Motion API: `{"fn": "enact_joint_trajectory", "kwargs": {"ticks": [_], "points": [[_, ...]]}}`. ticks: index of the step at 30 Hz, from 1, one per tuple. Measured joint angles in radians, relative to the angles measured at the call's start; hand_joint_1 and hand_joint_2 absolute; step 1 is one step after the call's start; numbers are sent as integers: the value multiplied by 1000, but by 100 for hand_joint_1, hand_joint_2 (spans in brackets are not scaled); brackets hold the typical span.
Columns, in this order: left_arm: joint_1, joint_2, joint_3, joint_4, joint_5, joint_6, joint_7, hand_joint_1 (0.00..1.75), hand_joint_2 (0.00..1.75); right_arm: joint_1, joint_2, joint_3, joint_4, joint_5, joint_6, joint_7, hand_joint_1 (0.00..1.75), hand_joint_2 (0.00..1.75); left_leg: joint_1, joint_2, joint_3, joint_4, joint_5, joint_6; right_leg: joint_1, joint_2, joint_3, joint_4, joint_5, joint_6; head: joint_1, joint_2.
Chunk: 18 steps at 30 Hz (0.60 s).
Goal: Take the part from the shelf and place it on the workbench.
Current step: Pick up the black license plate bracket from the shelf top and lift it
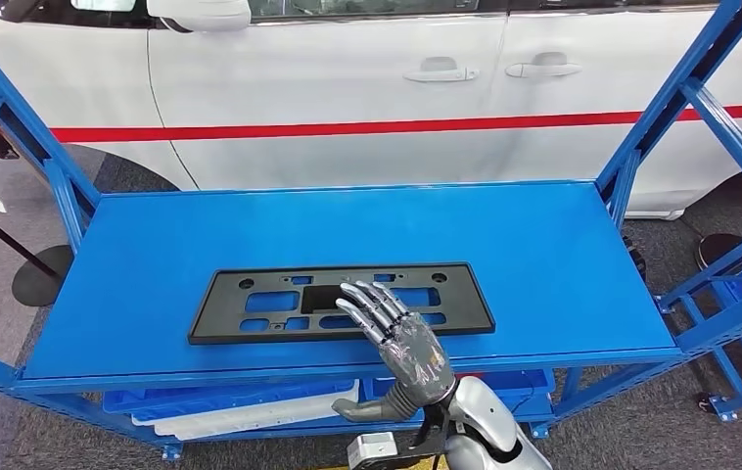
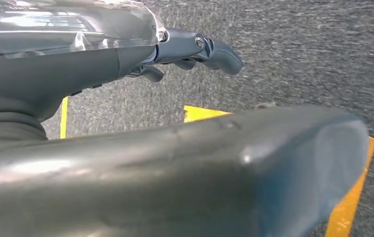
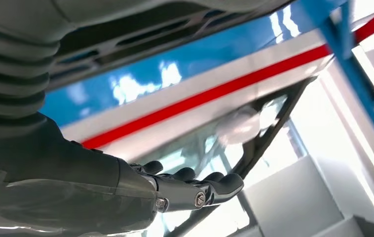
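A flat black rectangular part (image 1: 250,305) with several cut-outs lies on the blue shelf top (image 1: 543,245), near its front edge. My right hand (image 1: 401,338) reaches in from below, its fingers (image 1: 372,304) stretched out flat and spread over the middle of the part; I cannot tell whether they touch it. It holds nothing. In the right wrist view the hand (image 3: 175,190) shows with straight fingers beside the dark slotted part (image 3: 140,39). My left hand (image 2: 190,49) hangs over the grey floor, fingers loosely extended and holding nothing.
A white car (image 1: 347,88) with a red stripe stands close behind the shelf. Blue uprights (image 1: 680,98) and braces frame both ends of the shelf. A lower shelf level holds blue bins and a white panel (image 1: 240,416). Yellow floor tape (image 2: 348,207) crosses the grey carpet.
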Motion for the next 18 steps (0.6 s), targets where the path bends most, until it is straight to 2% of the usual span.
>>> {"fn": "enact_joint_trajectory", "kwargs": {"ticks": [1, 2, 4, 6, 8, 10, 11, 12, 13, 15, 16, 17, 18], "points": [[-1, -1, -2, 0, -2, 1, 0, 0, 0, -4, 1, 3, 12, 35, -35, 16, 0, 175, -1, -1, 2, 1, -3, -5, 2, 0, 20, -49, 19, -4, 0, 0], [-3, -2, -3, 0, -4, 1, -1, 0, 0, -7, 2, 6, 23, 64, -67, 30, 0, 175, -2, -1, 1, 1, -5, -10, 5, 1, 29, -75, 24, -8, 0, 0], [-5, -3, -5, 0, -8, 2, -2, 0, 0, -10, 5, 12, 40, 107, -114, 50, 0, 175, -3, 0, 0, -1, -6, -22, 7, 3, 29, -83, 19, -15, 0, 0], [-5, -3, -9, 0, -11, 2, -4, 0, 0, -12, 7, 20, 52, 135, -138, 63, 0, 175, -1, 1, -3, 15, -20, -33, 3, 2, 35, -91, 21, -26, 0, 0], [-6, -3, -15, 0, -15, 2, -5, 0, 0, -17, 10, 28, 64, 153, -145, 72, 0, 175, 0, 2, -42, 102, -69, -41, 0, -1, 41, -96, 21, -36, 0, 0], [-6, -3, -18, 0, -19, 1, -6, 0, 0, -20, 14, 36, 76, 168, -145, 80, 0, 175, 1, 2, -112, 242, -128, -45, 4, -4, 43, -96, 19, -42, 0, 0], [-5, -3, -18, 0, -19, 0, -7, 0, 0, -21, 15, 42, 82, 178, -144, 86, 0, 175, 0, 2, -138, 288, -139, -46, 5, -4, 44, -96, 17, -43, 0, 0], [-5, -3, -19, 0, -20, -1, -7, 0, 0, -23, 16, 48, 88, 189, -142, 93, 0, 175, 0, 2, -145, 297, -128, -46, 7, -4, 45, -95, 16, -44, 0, 0], [-4, -2, -19, 0, -21, -2, -7, 0, 0, -25, 17, 54, 95, 204, -140, 103, 0, 175, 0, 2, -131, 261, -97, -44, 8, -3, 49, -95, 14, -44, 0, 0], [-5, -2, -20, 0, -23, -4, -7, 0, 0, -34, 25, 71, 110, 238, -137, 124, 0, 175, -1, 3, -65, 117, -23, -36, 10, -1, 56, -94, 9, -41, 0, 0], [-6, -1, -20, 0, -24, -4, -7, 0, 0, -40, 30, 80, 119, 255, -136, 134, 0, 175, -3, 2, -36, 54, 0, -31, 12, 0, 58, -93, 7, -38, 0, 0], [-7, -1, -20, 0, -26, -5, -6, 0, 0, -47, 35, 90, 128, 270, -134, 143, 0, 175, -5, 2, -20, 18, 9, -27, 13, 0, 58, -92, 5, -34, 0, 0], [-8, -1, -20, 0, -28, -5, -6, 0, 0, -54, 40, 99, 138, 283, -131, 151, 0, 175, -7, 1, -15, 6, 7, -22, 15, 0, 57, -91, 5, -29, 0, 0]]}}
